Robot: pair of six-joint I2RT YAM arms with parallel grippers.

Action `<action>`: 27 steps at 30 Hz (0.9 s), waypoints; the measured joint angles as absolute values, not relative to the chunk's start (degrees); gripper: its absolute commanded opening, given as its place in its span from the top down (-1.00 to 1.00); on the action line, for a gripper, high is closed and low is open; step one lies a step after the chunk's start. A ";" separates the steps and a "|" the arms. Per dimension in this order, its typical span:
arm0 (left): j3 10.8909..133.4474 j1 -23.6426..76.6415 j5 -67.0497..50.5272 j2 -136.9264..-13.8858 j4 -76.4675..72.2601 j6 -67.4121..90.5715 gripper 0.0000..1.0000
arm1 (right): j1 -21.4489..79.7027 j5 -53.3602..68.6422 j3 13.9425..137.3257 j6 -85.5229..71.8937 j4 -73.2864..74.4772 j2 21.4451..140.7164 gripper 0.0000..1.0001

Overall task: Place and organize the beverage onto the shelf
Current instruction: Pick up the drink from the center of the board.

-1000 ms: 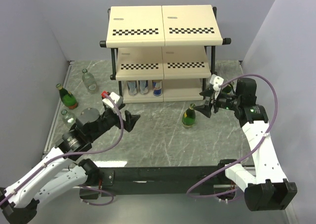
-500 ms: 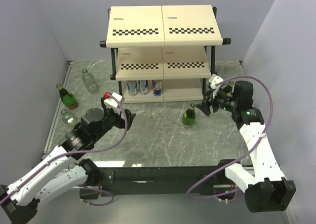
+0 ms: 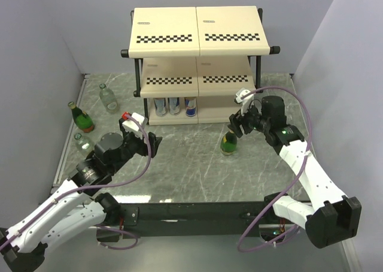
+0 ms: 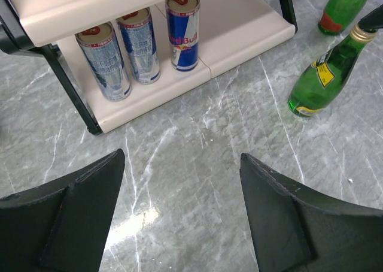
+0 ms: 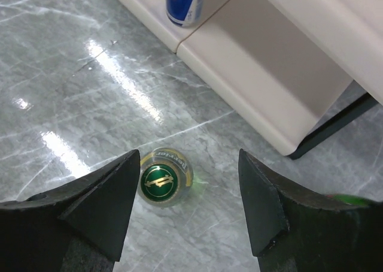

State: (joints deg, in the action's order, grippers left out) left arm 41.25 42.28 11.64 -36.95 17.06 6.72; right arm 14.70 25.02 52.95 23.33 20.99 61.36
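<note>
The shelf [image 3: 197, 21] stands at the back of the table, with three cans [image 3: 174, 106] on the left half of its bottom board [image 4: 239, 26]. A green bottle [image 3: 228, 144] stands upright on the marble in front of the shelf. My right gripper [image 3: 238, 123] hangs open above it. In the right wrist view the bottle's green cap [image 5: 160, 181] lies below, close to the left fingertip [image 5: 111, 203]. My left gripper [image 3: 152, 145] is open over bare marble, left of the bottle [image 4: 323, 74], with nothing between its fingers [image 4: 84, 206].
A green bottle [image 3: 81, 118] and two clear bottles [image 3: 108, 98] [image 3: 82, 142] stand at the table's left side. Another green bottle [image 4: 342, 7] shows at the top right of the left wrist view. A blue can [image 5: 184, 5] sits near the shelf's middle seam.
My right arm has swung left, bringing its gripper over the green bottle, with the jaws a little narrower. My left gripper has drawn back slightly and narrowed a little.
</note>
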 measured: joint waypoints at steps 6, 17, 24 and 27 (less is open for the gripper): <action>41.25 42.19 11.90 -36.60 17.04 6.72 -0.67 | 15.49 23.99 52.93 22.74 20.75 61.39 -0.45; 41.25 42.17 11.90 -36.62 17.04 6.72 -0.66 | 15.64 24.84 52.93 22.74 21.10 61.36 -0.45; 41.25 42.17 11.90 -36.60 17.04 6.70 -0.66 | 15.68 24.77 52.93 22.72 21.50 61.36 -0.45; 41.25 42.15 11.90 -36.60 17.04 6.70 -0.66 | 15.77 24.86 52.93 22.48 21.61 61.36 -0.45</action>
State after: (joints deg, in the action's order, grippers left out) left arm 41.25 42.15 11.90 -36.60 17.04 6.70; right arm 15.77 24.86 52.93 22.48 21.61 61.36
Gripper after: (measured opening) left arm 0.831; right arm 0.727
